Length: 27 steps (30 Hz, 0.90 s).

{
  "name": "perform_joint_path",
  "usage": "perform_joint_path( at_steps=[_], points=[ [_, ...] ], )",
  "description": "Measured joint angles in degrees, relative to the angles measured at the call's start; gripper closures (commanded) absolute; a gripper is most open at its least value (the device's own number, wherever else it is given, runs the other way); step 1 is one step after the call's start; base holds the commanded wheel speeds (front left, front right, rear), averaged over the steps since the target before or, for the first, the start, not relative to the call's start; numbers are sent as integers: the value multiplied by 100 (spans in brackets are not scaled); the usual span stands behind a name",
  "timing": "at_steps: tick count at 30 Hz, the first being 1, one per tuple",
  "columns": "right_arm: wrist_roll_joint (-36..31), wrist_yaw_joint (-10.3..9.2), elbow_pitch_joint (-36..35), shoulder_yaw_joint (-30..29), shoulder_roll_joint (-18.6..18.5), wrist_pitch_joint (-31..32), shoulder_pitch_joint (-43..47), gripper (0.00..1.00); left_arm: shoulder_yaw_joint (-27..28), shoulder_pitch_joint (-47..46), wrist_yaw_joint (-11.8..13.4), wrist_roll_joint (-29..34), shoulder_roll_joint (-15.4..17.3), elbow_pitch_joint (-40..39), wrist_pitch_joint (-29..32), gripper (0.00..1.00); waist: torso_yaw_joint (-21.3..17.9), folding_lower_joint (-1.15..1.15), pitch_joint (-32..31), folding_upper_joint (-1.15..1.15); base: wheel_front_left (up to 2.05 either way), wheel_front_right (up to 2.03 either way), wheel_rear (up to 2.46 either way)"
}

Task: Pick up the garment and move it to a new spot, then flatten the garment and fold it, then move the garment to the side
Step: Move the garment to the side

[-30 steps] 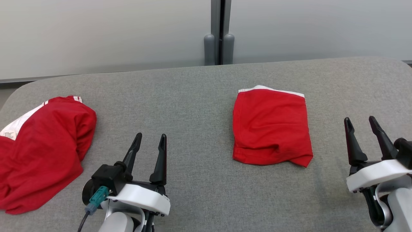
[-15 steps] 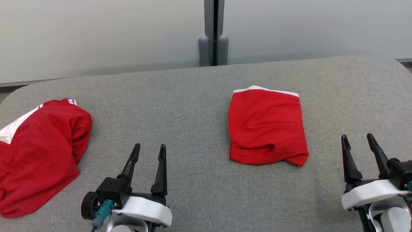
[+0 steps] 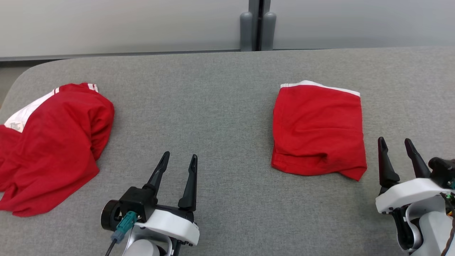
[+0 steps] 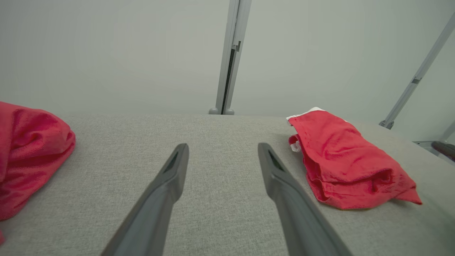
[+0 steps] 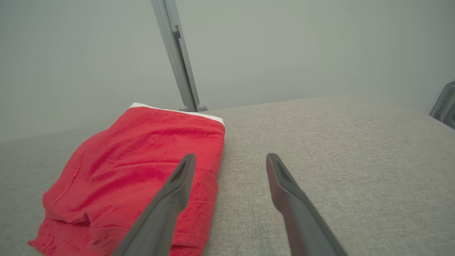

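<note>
Found two red garments on the grey desk [image 3: 220, 106]: crumpled garment [image 3: 53, 145] heaped at the left end, white band [image 3: 32, 110] showing along its far left side; folded garment [image 3: 318, 131] lying flat and squared toward the right, white edge [image 3: 320, 86] at its far side. Saw left claw [image 3: 180, 155] low over bare desk between the two, fingers apart, holding nothing, well apart from either cloth. Saw right claw [image 3: 394, 139] just beside the right edge of the folded garment, fingers likewise apart and empty; judging by the right wrist view, probably hovering beside the cloth, not touching it. Judged folded garment as finished and set aside; judged step in hand as picking up the crumpled garment. To do it well: swing left claw leftward and down onto the heap, aiming for the white band if reachable, taking a firm seam in preference to loose middle cloth. Pinch few layers where possible, to avoid lifting a knot. Close fully before rising; lift straight up, high enough to clear the desk, then carry toward the open middle for flattening. Steer right claw clear of the folded garment to avoid dragging it out of square. Expect soft, limp cloth, prone to slipping from a shallow pinch; bite deep.
</note>
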Motion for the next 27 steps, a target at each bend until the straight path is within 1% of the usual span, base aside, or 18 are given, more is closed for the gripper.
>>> perform_joint_path(
  at_steps=[8,14,15,16,17,18,22,27],
  points=[
    [514,0,523,-92,-122,408,-547,0,-180,-215,-2,-100,1,19,0,0,442,0,358,0,0,0,0],
    [892,0,983,-119,-102,575,-801,0,-269,-296,10,-166,4,2,0,0,734,0,545,0,0,0,0],
    [932,0,1057,-88,-105,586,-839,16,-275,-297,11,-169,3,1,0,0,767,0,567,0,0,0,0],
    [967,0,1116,-56,-104,602,-875,51,-282,-299,11,-180,3,2,0,0,790,0,585,0,0,0,0],
    [984,0,1156,-25,-111,599,-906,73,-299,-299,8,-207,4,19,0,0,804,0,600,0,0,0,0],
    [982,0,1191,44,-140,583,-938,100,-309,-299,-1,-230,4,41,0,0,807,0,613,0,0,0,0],
    [750,0,1270,416,-253,371,-1085,100,-260,-301,-38,-224,4,62,0,0,702,0,648,0,0,0,0],
    [227,1,1280,871,-533,24,-1284,100,-185,-414,-88,-149,3,54,-1,0,426,0,682,0,0,0,0]
  ],
)
